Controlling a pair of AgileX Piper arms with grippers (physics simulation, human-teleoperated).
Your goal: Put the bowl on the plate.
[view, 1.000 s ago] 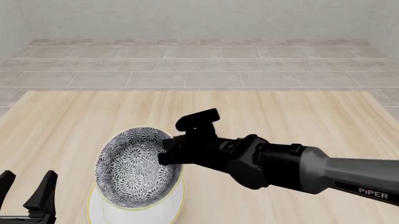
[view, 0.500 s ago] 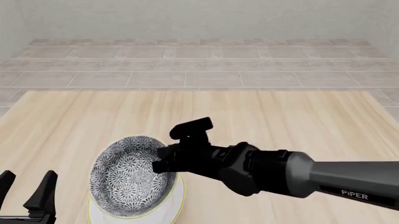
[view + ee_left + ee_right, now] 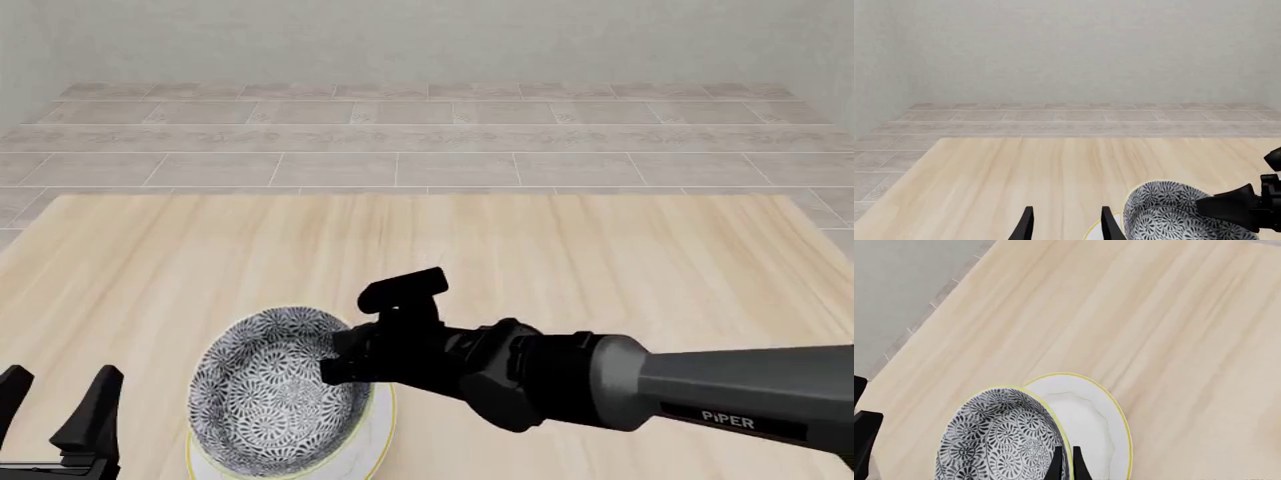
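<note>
The bowl [image 3: 274,390], patterned grey and white with a yellowish rim, hangs tilted just over the plate [image 3: 383,432], its right rim raised. My right gripper [image 3: 350,358] is shut on that rim. In the right wrist view the fingertips [image 3: 1057,460] pinch the wall of the bowl [image 3: 997,440], and the white plate [image 3: 1091,425] shows beyond it. Whether bowl and plate touch I cannot tell. My left gripper [image 3: 60,405] stands open at the table's near left, holding nothing. In the left wrist view the left gripper [image 3: 1066,227] is apart from the bowl [image 3: 1164,215].
The light wooden table [image 3: 601,250] stretches far and right of the plate. Grey tiled floor [image 3: 427,150] and a wall lie past its far edge. The right arm [image 3: 694,390] crosses the near right of the table.
The right gripper has carried the bowl down and toward the near edge, lower over the plate. The left gripper has not moved.
</note>
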